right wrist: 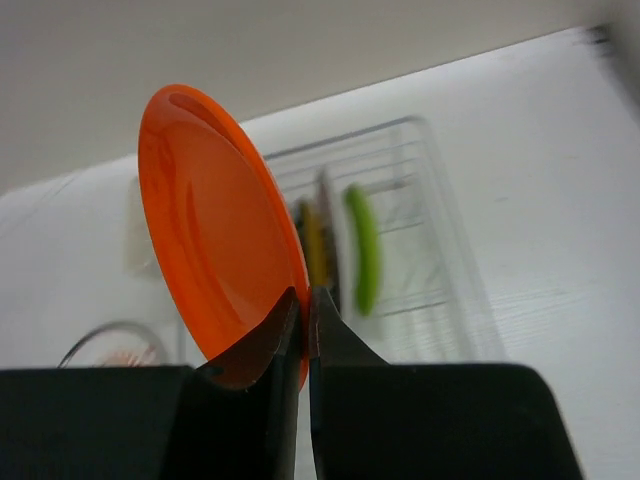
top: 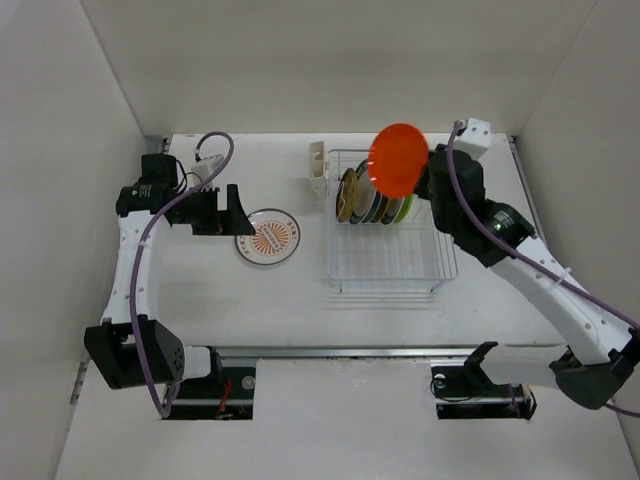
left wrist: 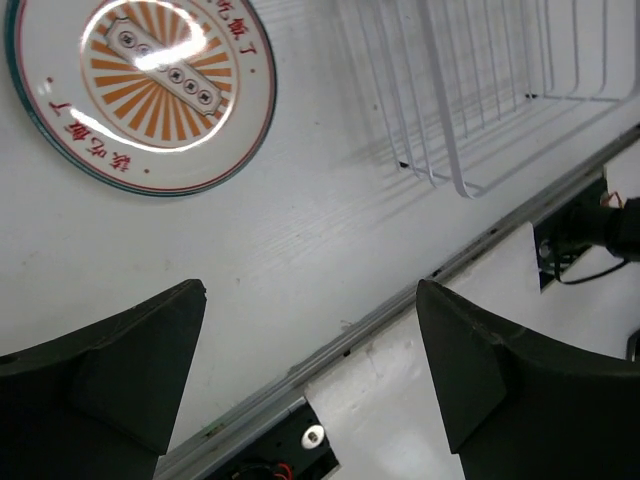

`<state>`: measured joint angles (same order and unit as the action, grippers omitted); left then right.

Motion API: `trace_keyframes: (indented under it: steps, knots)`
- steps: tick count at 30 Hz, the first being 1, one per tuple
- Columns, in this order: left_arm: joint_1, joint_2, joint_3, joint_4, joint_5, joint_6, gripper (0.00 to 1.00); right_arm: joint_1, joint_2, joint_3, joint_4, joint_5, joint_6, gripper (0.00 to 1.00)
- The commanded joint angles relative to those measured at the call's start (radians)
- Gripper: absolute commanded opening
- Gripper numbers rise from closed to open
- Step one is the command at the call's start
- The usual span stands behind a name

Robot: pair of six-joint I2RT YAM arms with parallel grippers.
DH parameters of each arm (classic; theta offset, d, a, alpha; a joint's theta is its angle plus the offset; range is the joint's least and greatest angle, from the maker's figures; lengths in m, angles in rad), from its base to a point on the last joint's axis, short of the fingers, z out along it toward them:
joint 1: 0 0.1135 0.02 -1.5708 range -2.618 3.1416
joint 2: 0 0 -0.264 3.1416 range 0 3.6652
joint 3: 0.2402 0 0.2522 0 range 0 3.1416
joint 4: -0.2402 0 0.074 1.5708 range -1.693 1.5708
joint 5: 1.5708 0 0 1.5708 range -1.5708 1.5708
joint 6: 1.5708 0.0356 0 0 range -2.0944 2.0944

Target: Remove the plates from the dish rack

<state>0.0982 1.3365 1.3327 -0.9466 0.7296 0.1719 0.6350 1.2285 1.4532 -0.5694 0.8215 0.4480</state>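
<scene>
My right gripper (top: 425,175) is shut on the rim of an orange plate (top: 397,159) and holds it tilted, lifted above the back of the dish rack (top: 390,275). In the right wrist view the orange plate (right wrist: 215,240) is pinched between my fingertips (right wrist: 306,300). Several plates (top: 375,200) still stand on edge in the rack, amber, white and lime green (right wrist: 362,245). A white plate with an orange centre (top: 268,237) lies flat on the table left of the rack, also in the left wrist view (left wrist: 140,85). My left gripper (top: 222,210) is open and empty beside it.
A cream utensil cup (top: 318,170) hangs on the rack's back left corner. The rack's wire corner (left wrist: 470,90) shows in the left wrist view. White walls close in the table on three sides. The table's front rail (left wrist: 400,305) runs along the near edge.
</scene>
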Motion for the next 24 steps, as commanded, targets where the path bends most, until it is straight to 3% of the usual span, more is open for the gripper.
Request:
trace_keyframes:
  steps: [1,4,11,18,23,24]
  knots:
    - [-0.026,-0.026,0.046,-0.096,0.128,0.133,0.85,0.107,-0.012,-0.089,0.171,-0.295,0.001,0.00]
    - [-0.049,-0.036,0.046,-0.138,0.152,0.187,0.86,0.192,0.037,-0.146,0.278,-0.511,0.001,0.00]
    - [-0.049,-0.045,-0.016,-0.115,0.002,0.225,0.88,0.256,0.164,-0.200,0.534,-0.839,-0.008,0.00]
    - [-0.049,-0.045,-0.096,-0.106,-0.030,0.265,0.85,0.299,0.270,-0.212,0.624,-0.966,-0.008,0.00]
    - [-0.049,-0.036,-0.106,-0.133,-0.012,0.299,0.61,0.312,0.301,-0.212,0.635,-0.975,-0.008,0.00]
    - [-0.049,-0.036,-0.106,-0.148,-0.003,0.299,0.41,0.312,0.313,-0.212,0.635,-0.975,-0.008,0.00]
